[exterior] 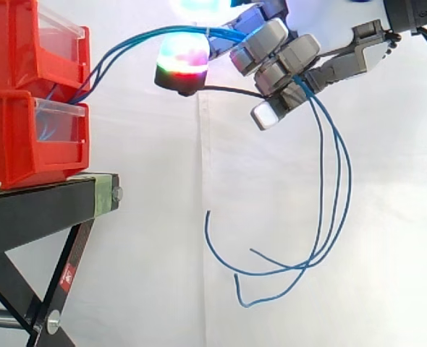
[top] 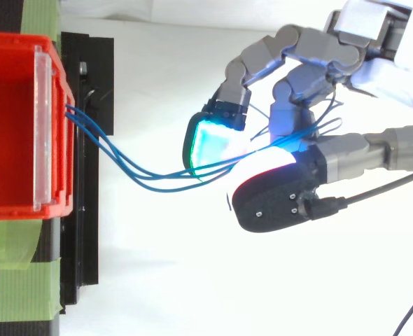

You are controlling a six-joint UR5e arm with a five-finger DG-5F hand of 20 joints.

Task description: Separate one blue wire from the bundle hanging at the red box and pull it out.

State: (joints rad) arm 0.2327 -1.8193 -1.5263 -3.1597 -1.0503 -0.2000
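Wires (exterior: 224, 32) inside curled robot hand (top: 301, 87)

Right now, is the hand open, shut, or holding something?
Hand: shut, fingers curled round the blue wires that run from the red box.

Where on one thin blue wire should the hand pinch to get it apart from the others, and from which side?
Probably on the span between the red plastic bin and the hand, close to the bin. There the thin blue wires fan apart, whereas the hand is curled round them together. Come in level from the fan's edge, so it meets one wire first.
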